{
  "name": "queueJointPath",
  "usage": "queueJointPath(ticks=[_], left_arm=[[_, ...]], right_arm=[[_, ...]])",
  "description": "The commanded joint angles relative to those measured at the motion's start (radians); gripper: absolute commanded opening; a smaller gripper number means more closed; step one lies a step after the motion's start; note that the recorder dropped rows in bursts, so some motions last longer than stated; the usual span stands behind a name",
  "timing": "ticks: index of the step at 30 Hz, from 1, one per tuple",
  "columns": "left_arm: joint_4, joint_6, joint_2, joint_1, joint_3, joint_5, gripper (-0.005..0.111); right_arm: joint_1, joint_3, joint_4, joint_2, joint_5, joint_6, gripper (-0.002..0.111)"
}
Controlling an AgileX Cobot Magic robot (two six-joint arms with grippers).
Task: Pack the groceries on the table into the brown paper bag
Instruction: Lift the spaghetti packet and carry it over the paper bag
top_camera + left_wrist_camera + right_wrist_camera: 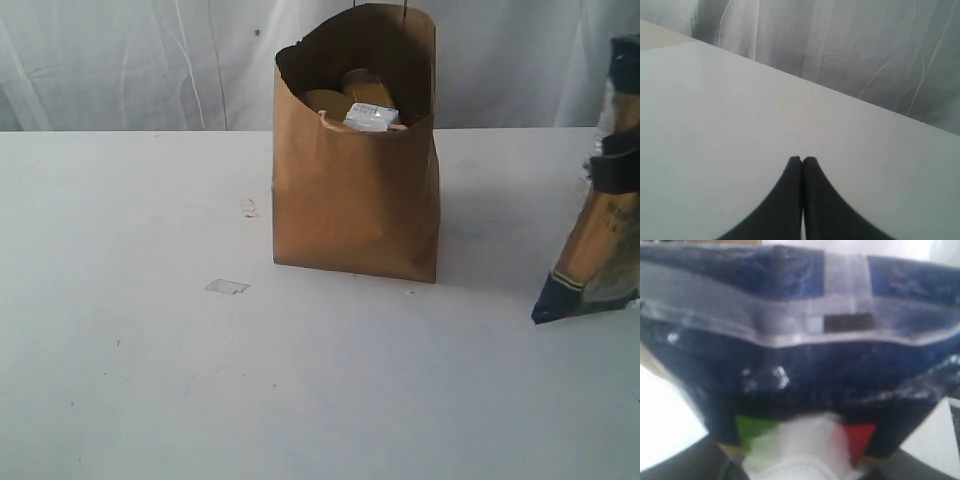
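Note:
The brown paper bag [356, 200] stands upright mid-table with its top open. Inside it I see a white-blue carton [371, 117] and yellowish tops of other groceries [328, 101]. At the far right, the long spaghetti packet [598, 245] hangs tilted, its dark lower end just above or on the table [150, 380]. My right gripper [618, 165] is shut on it, and the dark blue packet [790, 340] fills the right wrist view between the fingers [675, 465]. My left gripper [802, 160] is shut and empty over bare tabletop, out of the exterior view.
A small clear scrap [227, 287] and a crumb mark [249, 208] lie on the table left of the bag. A white curtain [150, 60] hangs behind the table's far edge.

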Motion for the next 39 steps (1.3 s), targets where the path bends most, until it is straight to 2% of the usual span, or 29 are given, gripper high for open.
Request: queueJointPath(ticks=[1,6,11,20,23,26,30,35,39], left_arm=[[0.008,0.0,-0.004,0.003,0.004,0.0,0.0],[0.008,0.0,-0.004,0.003,0.004,0.0,0.0],[0.008,0.0,-0.004,0.003,0.004,0.0,0.0],[0.008,0.0,-0.004,0.003,0.004,0.0,0.0],[0.008,0.0,-0.004,0.003,0.004,0.0,0.0],[0.008,0.0,-0.004,0.003,0.004,0.0,0.0],[0.008,0.0,-0.004,0.003,0.004,0.0,0.0],[0.008,0.0,-0.004,0.003,0.004,0.0,0.0],[0.008,0.0,-0.004,0.003,0.004,0.0,0.0]], right_arm=[[-0.001,-0.01,0.002,-0.174,-0.038,-0.009,0.0],[-0.001,-0.087,0.023,-0.27,-0.083,-0.009,0.0],[0.001,-0.192,0.272,-0.215,-0.191,-0.089,0.0],[0.001,-0.248,1.108,-0.068,-0.295,-0.68,0.0],[0.001,-0.248,1.457,-0.05,-0.289,-1.009,0.0],[0.001,-0.248,1.86,-0.029,-0.194,-1.316,0.0],[0.001,-0.287,1.862,0.037,-0.05,-1.443,0.0],[0.001,-0.31,1.862,0.121,-0.061,-1.505,0.0],[0.001,-0.36,1.862,0.207,0.088,-1.553,0.0]])
